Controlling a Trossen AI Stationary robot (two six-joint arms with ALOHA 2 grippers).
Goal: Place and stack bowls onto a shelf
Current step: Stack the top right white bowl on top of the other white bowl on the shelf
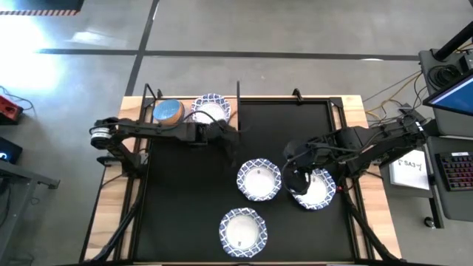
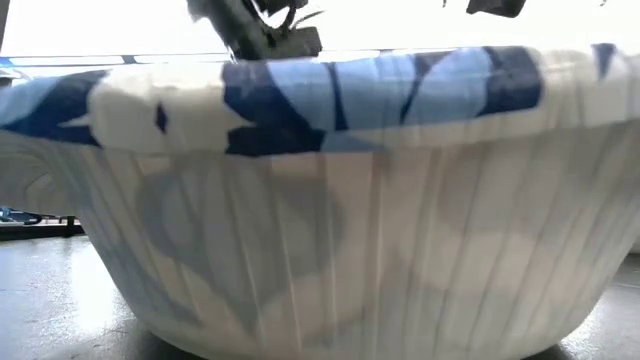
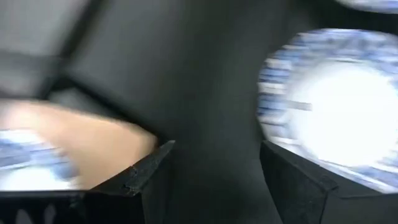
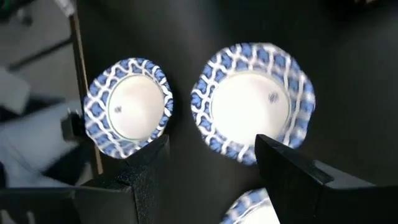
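The shelf (image 1: pixel 186 101), a light-wood board with black posts, stands at the table's far left. On it sit a blue bowl (image 1: pixel 168 111) and a white bowl with a blue patterned rim (image 1: pixel 212 108). Three more white blue-rimmed bowls rest on the black mat: one in the middle (image 1: pixel 259 179), one near the front (image 1: pixel 242 230), one at the right (image 1: pixel 316 190). My left gripper (image 1: pixel 230 142) (image 3: pixel 214 146) hangs open over the mat, just beside the shelf. My right gripper (image 1: pixel 294 176) (image 4: pixel 211 140) hovers open above the right bowl's left rim.
The black mat (image 1: pixel 295 122) covers most of the table, with bare room at its far right. The front bowl (image 2: pixel 330 200) fills the low view. A monitor and keyboard (image 1: pixel 457 166) stand beyond the table's right edge.
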